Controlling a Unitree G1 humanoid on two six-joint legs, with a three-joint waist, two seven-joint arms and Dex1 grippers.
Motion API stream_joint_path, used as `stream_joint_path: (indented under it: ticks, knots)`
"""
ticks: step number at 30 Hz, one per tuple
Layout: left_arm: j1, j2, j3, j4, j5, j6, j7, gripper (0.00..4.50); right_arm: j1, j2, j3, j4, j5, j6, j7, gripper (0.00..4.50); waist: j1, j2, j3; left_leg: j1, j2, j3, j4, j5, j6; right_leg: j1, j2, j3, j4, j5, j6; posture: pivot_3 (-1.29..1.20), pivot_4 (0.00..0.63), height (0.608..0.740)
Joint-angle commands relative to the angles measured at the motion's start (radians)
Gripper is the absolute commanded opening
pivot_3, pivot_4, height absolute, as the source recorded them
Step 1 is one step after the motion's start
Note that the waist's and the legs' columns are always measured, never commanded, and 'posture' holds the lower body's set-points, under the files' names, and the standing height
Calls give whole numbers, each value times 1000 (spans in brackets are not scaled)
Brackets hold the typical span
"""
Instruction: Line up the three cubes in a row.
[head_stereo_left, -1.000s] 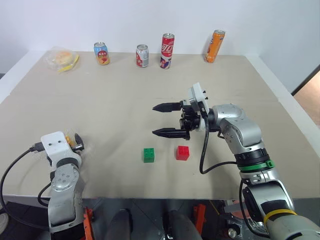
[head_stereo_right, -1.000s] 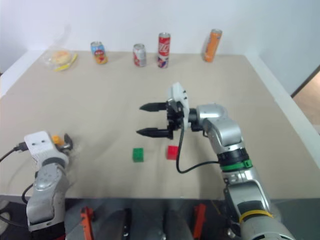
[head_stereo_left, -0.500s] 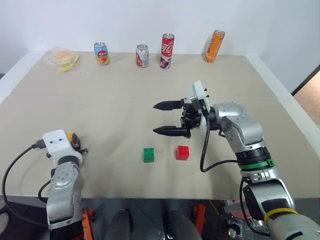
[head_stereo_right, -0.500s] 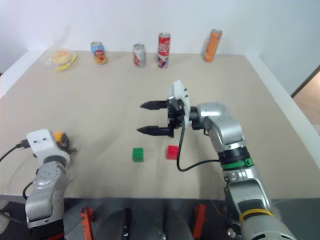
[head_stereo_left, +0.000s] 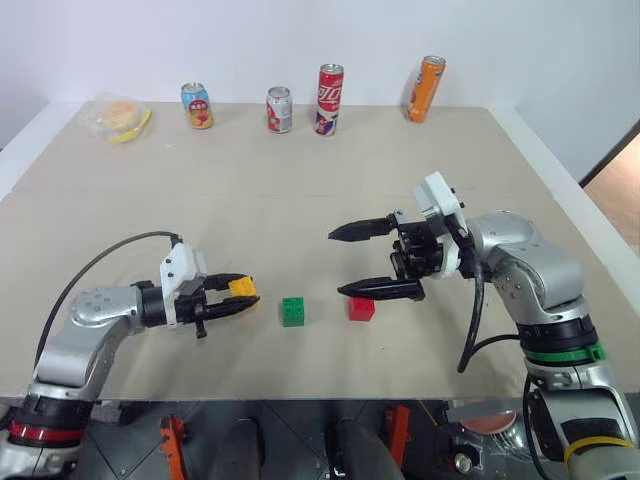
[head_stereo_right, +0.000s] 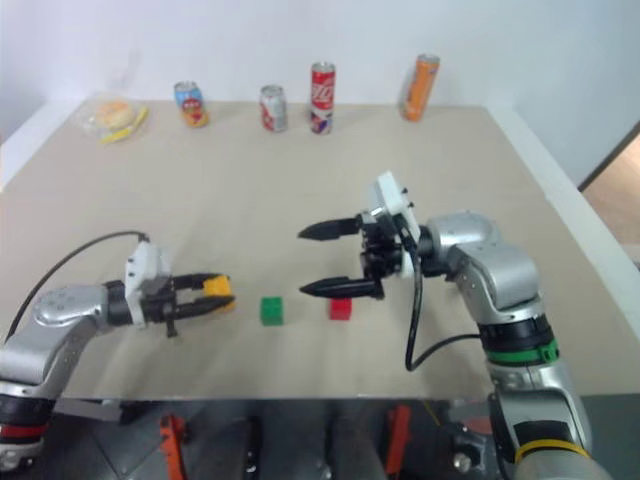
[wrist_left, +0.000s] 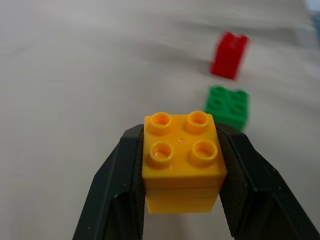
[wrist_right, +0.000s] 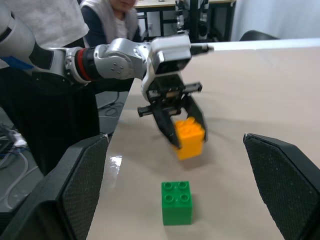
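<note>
I had the left gripper (head_stereo_left: 238, 297) clamped on the yellow-orange cube (head_stereo_left: 241, 287), held just left of the green cube (head_stereo_left: 294, 311) on the table (head_stereo_left: 250, 200). The red cube (head_stereo_left: 361, 308) sat just right of the green one. My right gripper (head_stereo_left: 362, 261) hung wide open above the red cube.

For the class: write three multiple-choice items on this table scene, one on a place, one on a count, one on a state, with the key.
1. Where is the green cube?
A. left of the red cube
B. beside the cans
C. on the red cube

2. How many cans stand along the far edge?
A. two
B. four
C. six

3. What is the left gripper doing?
A. open over the table
B. gripping a can
C. shut on the yellow-orange cube

Key: 1 A, they lie side by side; 2 B, four stand there; 3 C, its fingers clamp both sides.
</note>
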Motion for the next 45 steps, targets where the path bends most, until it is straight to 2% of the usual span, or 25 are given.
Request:
stream_joint_path:
  ticks: [1, 6, 14, 29, 31, 35, 36, 37, 45]
  knots:
    - [-70, 32, -41, 108, 18, -82, -148, 1347, 35, -26, -46, -92, 33, 17, -38, 4500, 2, 0, 0, 0, 0, 0, 0, 0, 0, 0, 0, 0, 0, 0, 0, 0, 150, 740]
    - [-121, 23, -88, 220, 53, -171, -254, 1347, 94, -66, -63, -156, 53, 42, -68, 4500, 3, 0, 0, -1, 0, 1, 0, 0, 0, 0, -1, 0, 0, 0, 0, 0, 150, 740]
    - [-151, 12, -83, 346, 86, -276, -284, 1347, 125, -73, -67, -136, 27, 5, -113, 4500, 2, 0, 0, -1, 3, 0, 1, 0, 0, 0, 3, 0, 0, 1, -1, 0, 150, 740]
    - [-138, 23, -90, 391, 98, -319, -294, 1347, 102, -64, -43, -112, 15, -12, -107, 4500, 2, 0, 0, 1, 6, 0, 1, 0, 0, 0, 6, 0, 1, 2, -3, 0, 150, 740]
    - [-139, 24, -93, 393, 101, -320, -296, 2428, 101, -63, -43, -112, 15, -13, -107, 4500, 2, 0, 0, 1, 6, 1, 1, 0, 0, 0, 6, 0, 1, 2, -3, 0, 150, 740]
    - [-144, 20, -92, 399, 110, -326, -299, 3738, 98, -61, -42, -110, 16, -13, -107, 4500, 2, 0, 0, 1, 6, 1, 1, 0, 0, 0, 6, 0, 1, 2, -3, 0, 150, 740]
    - [-146, 18, -91, 400, 111, -326, -299, 4238, 97, -60, -42, -110, 16, -14, -106, 4500, 2, 0, 0, 1, 6, 1, 1, 0, 0, 0, 6, 1, 1, 2, -3, 0, 150, 740]
    - [-148, 17, -90, 401, 113, -326, -299, 4465, 96, -60, -42, -109, 16, -14, -106, 4500, 2, 0, 0, 1, 6, 1, 1, 0, 0, 0, 6, 1, 1, 2, -3, 0, 150, 740]
    - [-171, 23, -63, 351, 71, -276, -299, 4490, 83, -53, -43, -95, 21, -16, -98, 4500, 2, 0, 0, 1, 6, 1, 1, 0, 0, 0, 7, 1, 1, 2, -3, 0, 150, 740]
